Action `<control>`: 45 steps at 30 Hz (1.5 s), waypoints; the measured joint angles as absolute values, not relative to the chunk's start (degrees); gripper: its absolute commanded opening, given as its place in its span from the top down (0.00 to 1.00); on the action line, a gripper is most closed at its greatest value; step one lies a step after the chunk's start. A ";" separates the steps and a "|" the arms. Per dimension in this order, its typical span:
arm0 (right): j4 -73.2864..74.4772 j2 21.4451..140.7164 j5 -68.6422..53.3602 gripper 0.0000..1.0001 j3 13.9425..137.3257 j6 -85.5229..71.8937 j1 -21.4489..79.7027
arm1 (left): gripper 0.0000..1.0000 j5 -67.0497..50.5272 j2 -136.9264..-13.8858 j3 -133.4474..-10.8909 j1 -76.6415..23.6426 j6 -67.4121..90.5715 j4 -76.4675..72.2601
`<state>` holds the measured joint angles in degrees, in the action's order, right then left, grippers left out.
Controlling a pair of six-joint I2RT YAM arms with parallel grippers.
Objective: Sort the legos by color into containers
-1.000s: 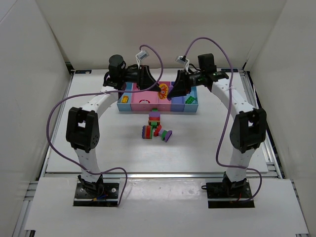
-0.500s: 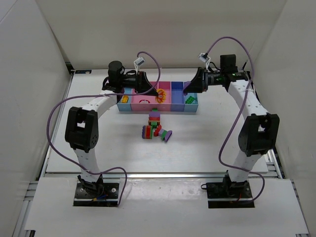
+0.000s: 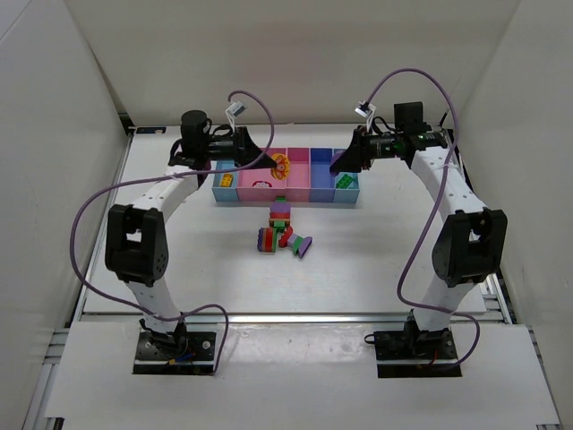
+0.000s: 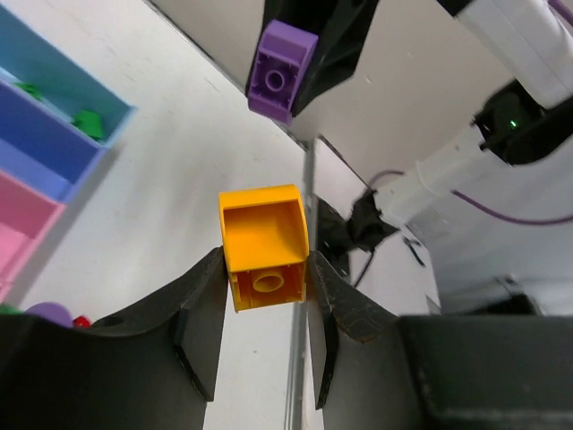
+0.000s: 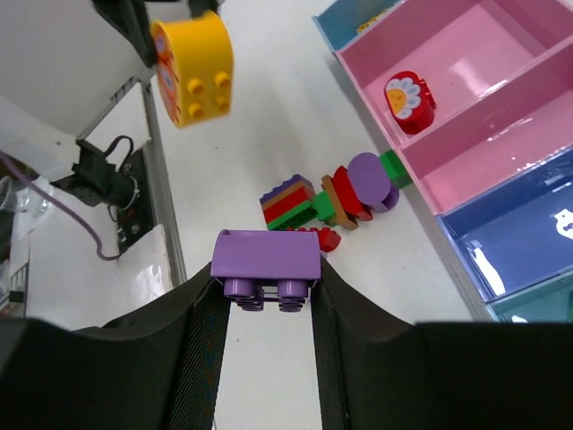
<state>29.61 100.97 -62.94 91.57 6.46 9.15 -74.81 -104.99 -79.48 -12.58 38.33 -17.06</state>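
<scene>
Ideally the left gripper (image 4: 264,279), clenched on a yellow plastic brick (image 4: 262,244), and the right gripper (image 5: 266,279), clenched on a purple studded brick (image 5: 266,258), each centre low over the long pastel plastic tray (image 3: 269,199) before releasing.

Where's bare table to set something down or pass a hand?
Free: table between the lego pile and the near edge, plus both sides of it. Crowded: the strip between pile and tray, and the tray's middle and right end, where jaws hold a yellow brick and purple brick.

Clamped orange brick (image 4: 264,246), clamped purple brick (image 5: 266,258), mixed pile (image 3: 283,235) before five-bin tray (image 3: 286,200)
</scene>
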 measured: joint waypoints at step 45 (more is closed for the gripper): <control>28.32 107.94 -46.11 1.00 95.59 5.21 10.68 | 0.23 -2.37 -112.29 -94.37 -9.43 7.62 31.35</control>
<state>28.32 107.94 -46.11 95.59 5.21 10.68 -2.37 -112.29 -94.37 -9.43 7.62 31.35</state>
